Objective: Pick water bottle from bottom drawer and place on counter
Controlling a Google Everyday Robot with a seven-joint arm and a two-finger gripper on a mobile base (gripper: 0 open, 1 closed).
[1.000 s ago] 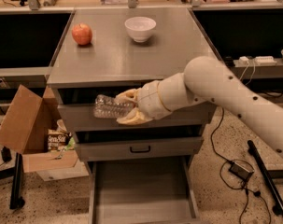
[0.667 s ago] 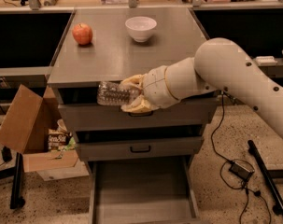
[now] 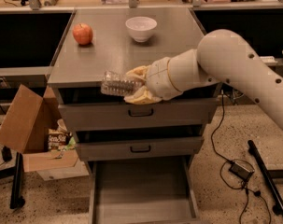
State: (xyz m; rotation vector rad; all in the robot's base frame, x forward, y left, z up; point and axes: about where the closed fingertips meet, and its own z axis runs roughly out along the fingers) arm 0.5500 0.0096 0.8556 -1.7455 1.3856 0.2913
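My gripper (image 3: 134, 85) is shut on the water bottle (image 3: 117, 84), a small clear crinkled bottle held lying sideways with its free end pointing left. It hangs at the front edge of the counter (image 3: 113, 55), level with the top, above the upper drawers. The bottom drawer (image 3: 143, 190) stands pulled open below, a plain grey tray with nothing showing in it. My white arm reaches in from the right.
A red apple (image 3: 82, 33) and a white bowl (image 3: 141, 28) stand on the far part of the counter. An open cardboard box (image 3: 26, 125) with packets sits left of the cabinet. Cables and a power brick (image 3: 239, 169) lie on the floor at right.
My gripper has risen with the bottle from in front of the top drawer to the counter's front edge, shifting slightly right.
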